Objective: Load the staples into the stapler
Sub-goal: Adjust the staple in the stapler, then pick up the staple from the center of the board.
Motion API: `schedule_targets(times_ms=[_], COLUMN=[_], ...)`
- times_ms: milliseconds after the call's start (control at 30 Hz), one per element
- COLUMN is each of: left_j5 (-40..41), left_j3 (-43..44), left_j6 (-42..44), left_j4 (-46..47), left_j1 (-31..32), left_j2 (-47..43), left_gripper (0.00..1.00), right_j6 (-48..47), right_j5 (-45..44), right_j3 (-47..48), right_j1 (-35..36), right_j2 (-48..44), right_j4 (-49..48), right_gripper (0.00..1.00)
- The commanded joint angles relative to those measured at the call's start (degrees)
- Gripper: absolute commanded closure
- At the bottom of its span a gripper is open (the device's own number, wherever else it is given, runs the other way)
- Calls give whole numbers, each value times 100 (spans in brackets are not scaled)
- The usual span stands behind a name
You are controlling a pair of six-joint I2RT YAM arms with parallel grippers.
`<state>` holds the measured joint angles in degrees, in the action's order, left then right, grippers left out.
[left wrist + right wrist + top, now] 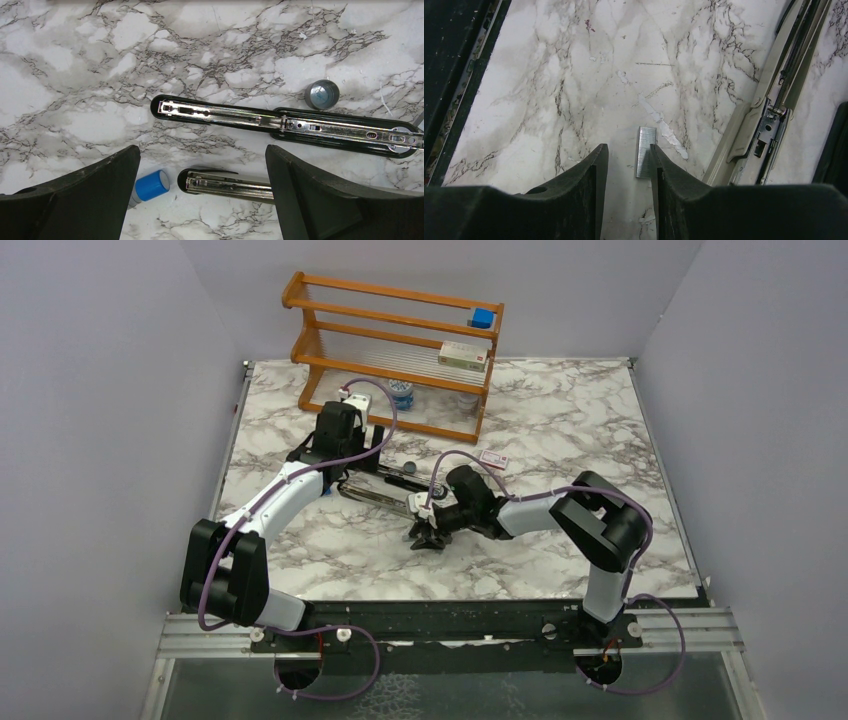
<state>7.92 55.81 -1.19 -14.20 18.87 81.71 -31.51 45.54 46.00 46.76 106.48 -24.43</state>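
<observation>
Jaws on my right gripper are partly spread, straddling the staples and pinching nothing. The strip lies flat on the marble table, close against one finger. Left gripper is spread wide above the stapler, which lies hinged open, channel up, near the strip. Strip looks light, thin and stiff but brittle. It could snap or skate on the slick top. I'd pinch the long sides at mid-length, gently.
</observation>
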Motion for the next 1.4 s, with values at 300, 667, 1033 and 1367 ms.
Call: schedule_targets(times_ms=[300,667,1033,1367], left_j5=[-71,-67,-71,-50], left_j3=[95,91,88,93], left_j6=[21,20,22,25], left_j4=[114,119,114,118], left_j1=[54,66,76,90], left_j2=[-22,2,-6,-4], left_gripper=[1,1,1,1], right_j6=[35,-202,-273,-223], right_j5=[-77,-186,-386,-346], right_j3=[41,150,265,265], right_j1=[-133,-150,-150,-146], right_j2=[-76,145,259,304], right_j4=[-174,384,785,798], right_gripper=[60,62,68,83])
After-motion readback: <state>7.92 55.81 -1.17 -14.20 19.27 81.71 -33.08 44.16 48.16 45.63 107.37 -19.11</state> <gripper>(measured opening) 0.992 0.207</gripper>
